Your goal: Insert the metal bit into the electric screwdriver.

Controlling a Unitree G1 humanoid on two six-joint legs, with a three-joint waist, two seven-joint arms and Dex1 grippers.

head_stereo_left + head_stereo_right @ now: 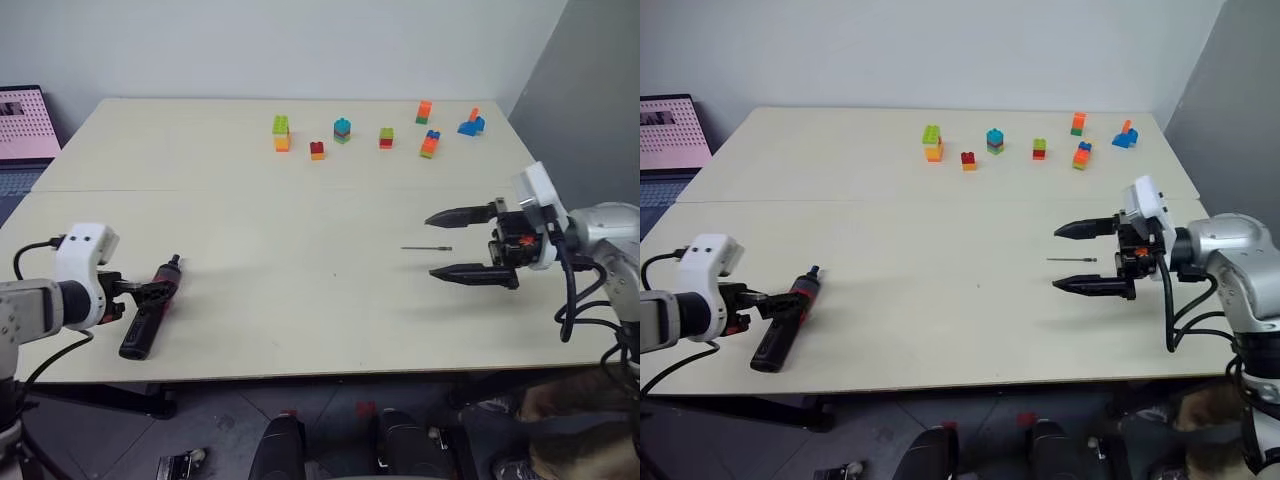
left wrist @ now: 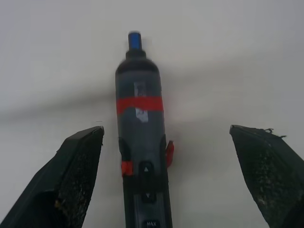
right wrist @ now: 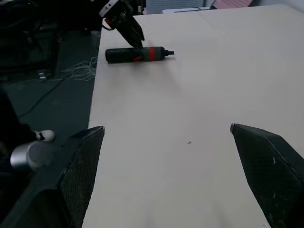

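A black, pen-shaped electric screwdriver (image 1: 148, 310) with a red band lies near the front left edge of a smooth, pale beige table (image 1: 300, 230), its narrow tip pointing away from the edge. The left gripper (image 1: 150, 295) angles down over it, its two textured black fingers spread wide on either side of the barrel without gripping it. Well apart on the right, a needle-thin dark grey metal bit (image 1: 426, 248) lies flat on the tabletop. The right gripper (image 1: 447, 244) hovers level, pointing left, fingers spread, with the bit lying well below its height. Small stacks of coloured plastic building blocks (image 1: 343, 130) dot the far side.
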